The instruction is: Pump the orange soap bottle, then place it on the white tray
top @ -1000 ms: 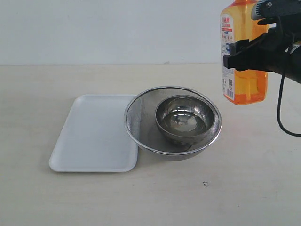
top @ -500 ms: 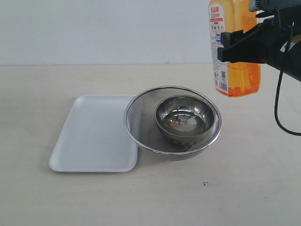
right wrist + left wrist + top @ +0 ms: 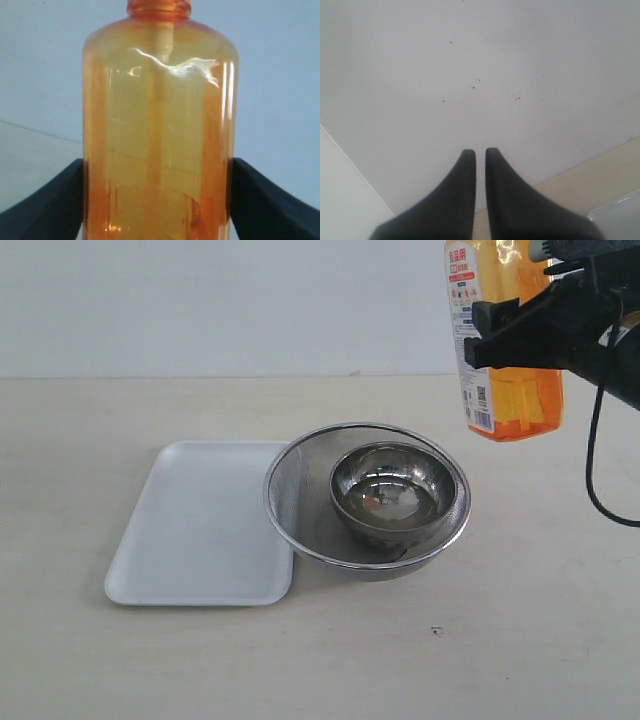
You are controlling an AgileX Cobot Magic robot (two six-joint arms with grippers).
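one orange soap bottle [image 3: 515, 400] gripped by right pincer [image 3: 498, 335]
one white tray [image 3: 190, 530], one strainer [image 3: 290, 495], one bowl [image 3: 395, 495] on worktop [image 3: 500, 640]; left pincer [image 3: 480, 160] closed, empty

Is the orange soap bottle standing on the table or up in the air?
Up in the air. The right gripper clamps the orange soap bottle, and its bottom hangs above the table.
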